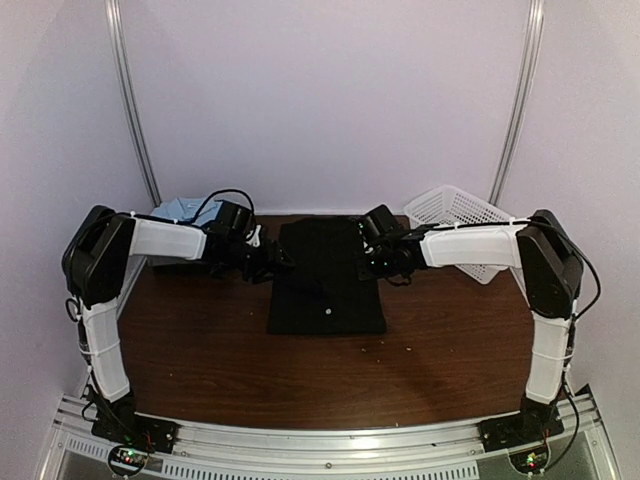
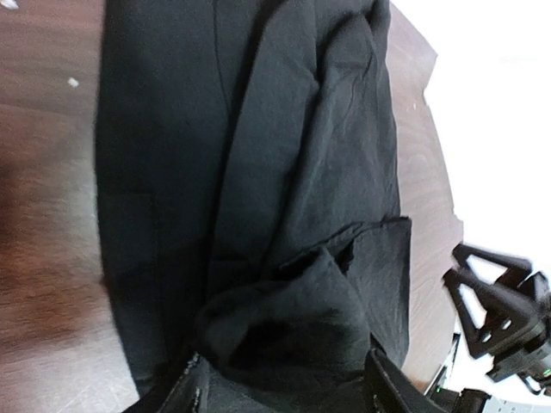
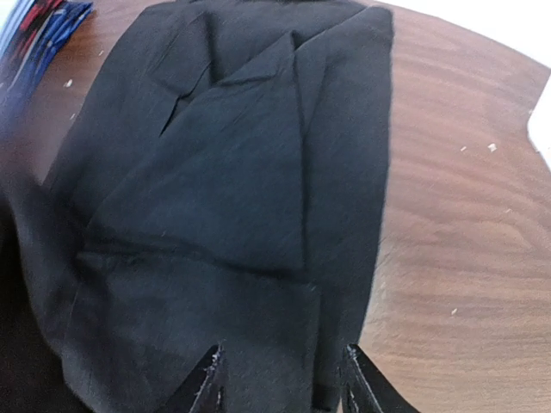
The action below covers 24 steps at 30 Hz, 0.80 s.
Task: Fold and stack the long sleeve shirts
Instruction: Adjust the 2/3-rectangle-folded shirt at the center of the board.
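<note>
A large plain black long sleeve shirt (image 1: pixel 325 285) lies partly folded as a narrow rectangle on the middle of the brown table. My left gripper (image 1: pixel 276 262) is at the shirt's left edge; in the left wrist view its jaws stand wide apart with a bunched lump of black fabric (image 2: pixel 293 327) bulging between them. My right gripper (image 1: pixel 366 262) is at the shirt's right edge, open, low over the folded fabric (image 3: pixel 224 215). A light blue shirt (image 1: pixel 180 210) lies at the back left, behind the left arm.
A white plastic mesh basket (image 1: pixel 462 218) stands at the back right, behind the right arm. Bare brown table (image 1: pixel 200 350) lies in front of the shirt. Blue and red fabric (image 3: pixel 39 30) shows at the right wrist view's top left. The right gripper's body (image 2: pixel 499 310) shows in the left wrist view.
</note>
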Motion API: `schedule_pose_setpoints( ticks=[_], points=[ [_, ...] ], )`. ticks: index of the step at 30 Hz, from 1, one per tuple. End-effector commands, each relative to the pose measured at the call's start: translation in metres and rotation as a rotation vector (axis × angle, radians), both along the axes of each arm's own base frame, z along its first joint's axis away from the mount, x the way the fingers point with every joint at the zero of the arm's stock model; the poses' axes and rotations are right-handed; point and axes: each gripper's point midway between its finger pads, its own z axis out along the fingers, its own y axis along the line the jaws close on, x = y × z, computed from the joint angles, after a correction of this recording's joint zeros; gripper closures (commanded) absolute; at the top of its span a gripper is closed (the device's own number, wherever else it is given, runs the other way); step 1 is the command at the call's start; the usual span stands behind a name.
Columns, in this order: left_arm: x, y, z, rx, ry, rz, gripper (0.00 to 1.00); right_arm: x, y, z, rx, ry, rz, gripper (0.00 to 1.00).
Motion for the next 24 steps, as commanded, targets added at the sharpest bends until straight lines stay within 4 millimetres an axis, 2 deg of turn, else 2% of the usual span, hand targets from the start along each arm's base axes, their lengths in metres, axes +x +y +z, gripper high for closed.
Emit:
schedule_pose_setpoints(
  ticks=[1, 6, 12, 24],
  points=[
    [0.019, 0.018, 0.041, 0.019, -0.146, 0.042, 0.36, -0.015, 0.012, 0.000, 0.110, 0.027, 0.072, 0.55],
    [0.020, 0.027, 0.047, 0.056, -0.195, 0.036, 0.33, -0.011, 0.003, -0.012, 0.181, 0.061, 0.064, 0.56],
    [0.012, 0.030, 0.039, 0.070, -0.190, 0.025, 0.37, 0.001, -0.003, -0.025, 0.227, 0.093, 0.064, 0.59],
    [-0.005, 0.043, 0.023, 0.117, -0.180, 0.024, 0.48, 0.013, 0.011, -0.038, 0.241, 0.119, 0.095, 0.65]
  ],
)
